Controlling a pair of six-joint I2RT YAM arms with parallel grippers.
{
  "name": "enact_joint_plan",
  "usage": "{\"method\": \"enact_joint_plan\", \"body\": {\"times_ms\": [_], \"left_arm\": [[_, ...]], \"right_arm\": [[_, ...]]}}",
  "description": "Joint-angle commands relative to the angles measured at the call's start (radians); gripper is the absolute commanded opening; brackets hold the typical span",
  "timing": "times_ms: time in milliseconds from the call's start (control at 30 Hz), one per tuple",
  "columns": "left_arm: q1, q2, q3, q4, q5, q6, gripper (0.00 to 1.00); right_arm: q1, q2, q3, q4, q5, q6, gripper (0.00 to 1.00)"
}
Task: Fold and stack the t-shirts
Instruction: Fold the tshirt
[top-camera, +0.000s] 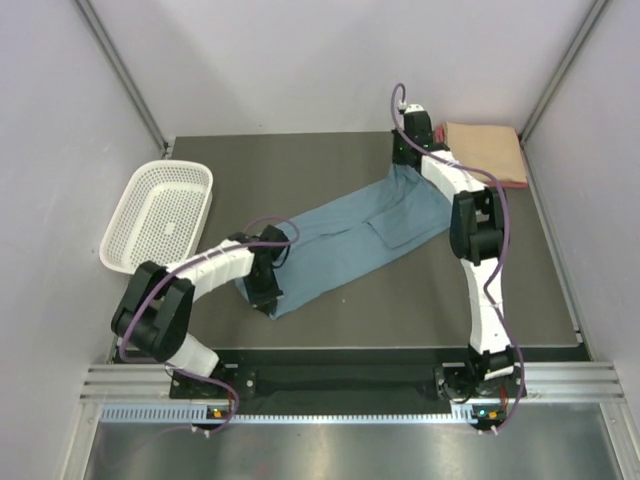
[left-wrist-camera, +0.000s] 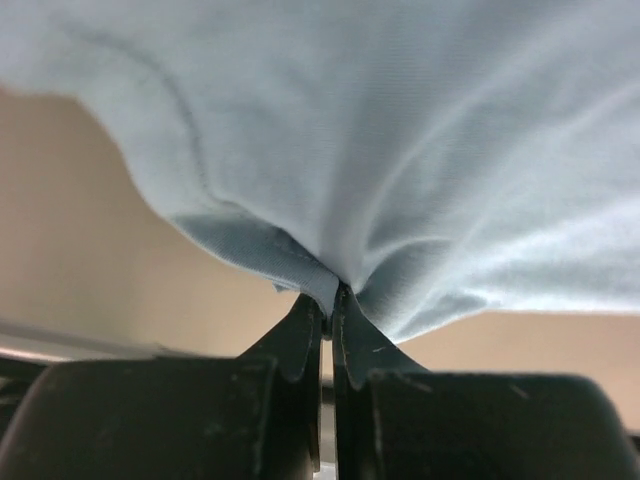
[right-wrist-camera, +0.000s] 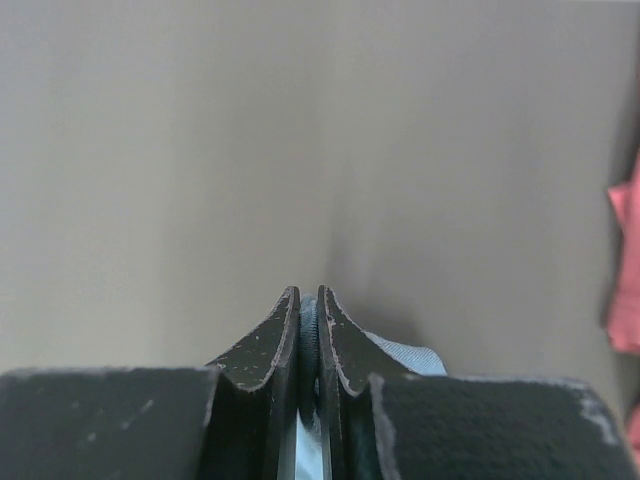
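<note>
The dusty blue-grey t-shirt (top-camera: 365, 240) is stretched in a long band across the table between both arms. My left gripper (top-camera: 265, 290) is shut on its near-left end; in the left wrist view the cloth (left-wrist-camera: 400, 150) fans out from the closed gripper (left-wrist-camera: 330, 300). My right gripper (top-camera: 405, 165) is shut on the far-right end; the right wrist view shows a strip of blue cloth (right-wrist-camera: 308, 330) pinched in that gripper (right-wrist-camera: 308, 300). A peach/tan folded shirt (top-camera: 485, 150) lies at the far right corner on a pink-red one (top-camera: 515, 185), whose edge shows in the right wrist view (right-wrist-camera: 625, 280).
A white plastic mesh basket (top-camera: 160, 215) stands at the left edge of the dark table (top-camera: 400, 310), partly overhanging it. Grey walls close in the sides and back. A metal rail (top-camera: 330, 380) runs along the near edge by the arm bases.
</note>
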Motion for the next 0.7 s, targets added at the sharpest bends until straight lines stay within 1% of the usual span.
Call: {"method": "enact_joint_plan", "body": {"times_ms": [0,33,67,100,133,200,300,400,467,500,533,567,600,633,667], "left_arm": [[-0.088,-0.059,-0.031,-0.023,0.054,-0.141,0.0],[-0.132,-0.067,-0.032,-0.025,0.054,-0.181,0.0],[-0.155,-0.072,-0.035,-0.02,0.083,-0.201,0.0],[-0.18,-0.076,-0.038,-0.016,0.083,-0.221,0.0],[-0.229,-0.079,-0.037,-0.008,0.085,-0.255,0.0],[-0.275,-0.07,-0.031,0.003,0.094,-0.286,0.0],[-0.385,-0.02,-0.014,0.018,0.102,-0.347,0.0],[-0.456,0.015,0.011,0.032,0.1,-0.367,0.0],[-0.473,0.023,0.037,0.032,0.094,-0.359,0.01],[-0.479,0.016,0.046,0.024,0.082,-0.349,0.06],[-0.482,0.008,0.066,0.02,0.071,-0.344,0.22],[-0.482,-0.004,0.075,0.016,0.068,-0.335,0.3],[-0.482,-0.036,0.084,0.012,0.068,-0.317,0.37],[-0.482,-0.053,0.107,0.007,0.026,-0.306,0.43],[-0.482,-0.07,0.12,0.0,0.013,-0.295,0.5]], "right_arm": [[0.044,0.015,0.083,0.166,0.037,-0.037,0.0],[0.058,0.035,0.094,0.178,0.042,-0.045,0.0],[0.066,0.046,0.106,0.198,0.048,-0.051,0.0],[0.07,0.056,0.133,0.207,0.046,-0.051,0.0],[0.084,0.076,0.146,0.218,0.045,-0.045,0.0],[0.109,0.096,0.189,0.244,0.036,-0.042,0.0],[0.142,0.13,0.227,0.288,0.023,-0.04,0.01],[0.173,0.17,0.252,0.322,0.014,-0.028,0.02],[0.182,0.178,0.255,0.336,0.017,-0.004,0.05],[0.185,0.184,0.256,0.338,0.017,0.007,0.07],[0.186,0.187,0.264,0.333,0.028,0.015,0.11],[0.186,0.187,0.278,0.324,0.033,0.03,0.19],[0.186,0.185,0.287,0.294,0.036,0.032,0.25],[0.184,0.182,0.296,0.278,0.039,0.033,0.32],[0.184,0.178,0.319,0.237,0.039,0.029,0.43]]}}
